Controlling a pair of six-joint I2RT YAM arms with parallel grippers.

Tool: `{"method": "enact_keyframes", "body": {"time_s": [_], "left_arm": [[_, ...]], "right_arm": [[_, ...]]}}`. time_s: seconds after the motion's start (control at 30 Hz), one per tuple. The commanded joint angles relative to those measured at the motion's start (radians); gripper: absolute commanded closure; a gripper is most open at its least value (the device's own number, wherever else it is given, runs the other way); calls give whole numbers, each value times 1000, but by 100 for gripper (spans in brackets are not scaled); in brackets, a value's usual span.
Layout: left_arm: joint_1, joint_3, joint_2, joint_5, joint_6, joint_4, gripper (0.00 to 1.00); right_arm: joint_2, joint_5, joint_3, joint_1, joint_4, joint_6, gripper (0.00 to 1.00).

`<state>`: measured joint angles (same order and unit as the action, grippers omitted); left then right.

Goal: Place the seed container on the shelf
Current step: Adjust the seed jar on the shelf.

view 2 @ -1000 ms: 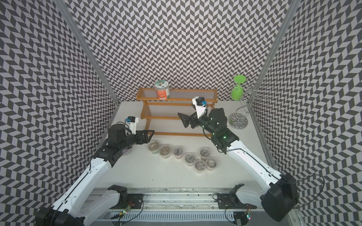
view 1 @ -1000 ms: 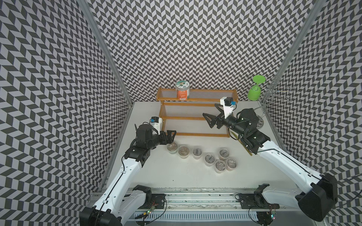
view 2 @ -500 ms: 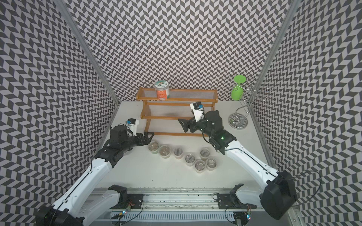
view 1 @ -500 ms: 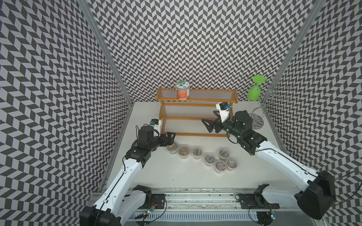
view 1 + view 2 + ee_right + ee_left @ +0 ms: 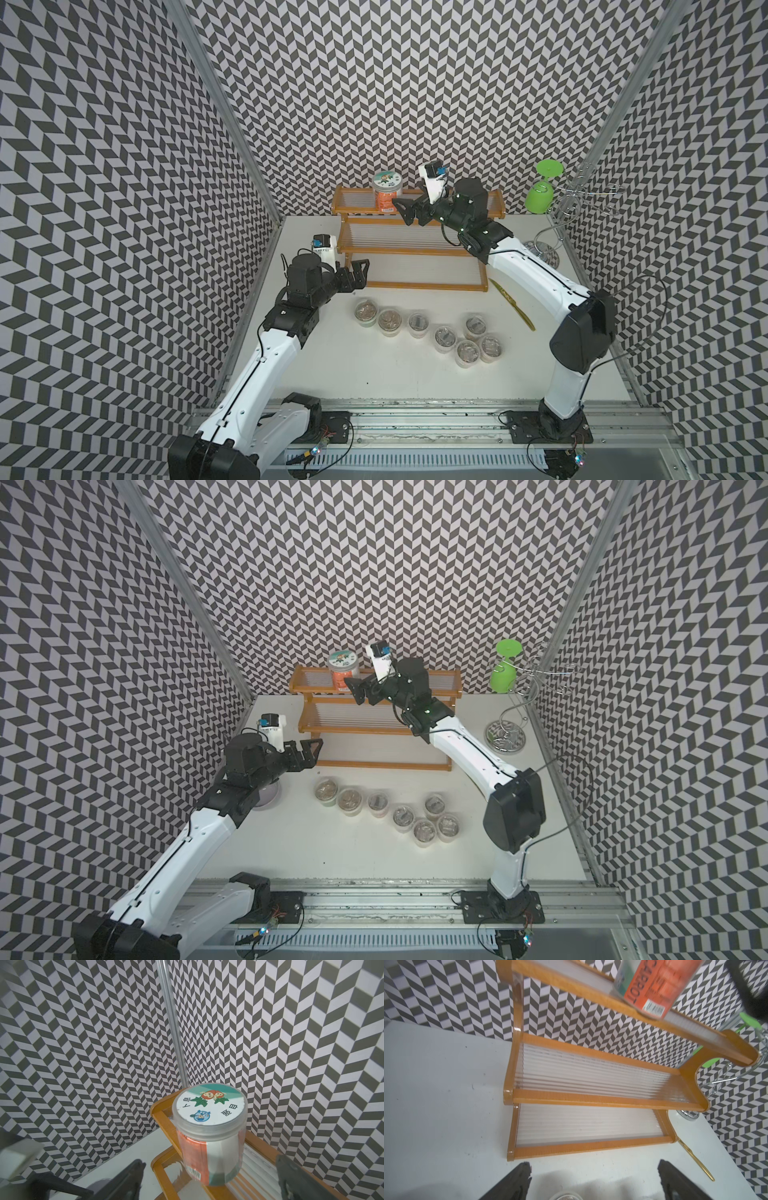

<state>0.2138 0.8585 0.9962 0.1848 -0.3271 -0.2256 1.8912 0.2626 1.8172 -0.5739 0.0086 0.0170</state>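
An orange-labelled clear jar [image 5: 386, 200] is carried on the top tier of the orange-brown wooden stepped shelf [image 5: 424, 286], set on a white table [image 5: 374, 374].

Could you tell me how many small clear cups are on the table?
7 small clear cups: three in a row before the orange-brown wooden shelf, four clustered right of them; the left arm may hide more.

The left arm [image 5: 266, 357] reaches forward and low, and the left tool [image 5: 360, 274] has its jaws spread wide, gripping nothing. The right arm [image 5: 536, 274] stretches higher and farther with a bent elbow. The right tool [image 5: 405, 212] points toward the robot's left, jaws wide apart and empty.
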Motion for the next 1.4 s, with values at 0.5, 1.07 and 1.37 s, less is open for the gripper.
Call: {"method": "enact_keyframes", "body": {"time_s": [0.5, 1.07, 1.37], "left_arm": [[-7, 98, 50, -11, 34, 11, 1], [-7, 95, 56, 6, 47, 8, 0], [-11, 94, 58, 2, 54, -7, 0]], "right_arm": [[167, 0, 179, -14, 13, -17, 1], [274, 68, 265, -16, 95, -11, 1], [294, -10, 266, -15, 143, -46, 19]]}}
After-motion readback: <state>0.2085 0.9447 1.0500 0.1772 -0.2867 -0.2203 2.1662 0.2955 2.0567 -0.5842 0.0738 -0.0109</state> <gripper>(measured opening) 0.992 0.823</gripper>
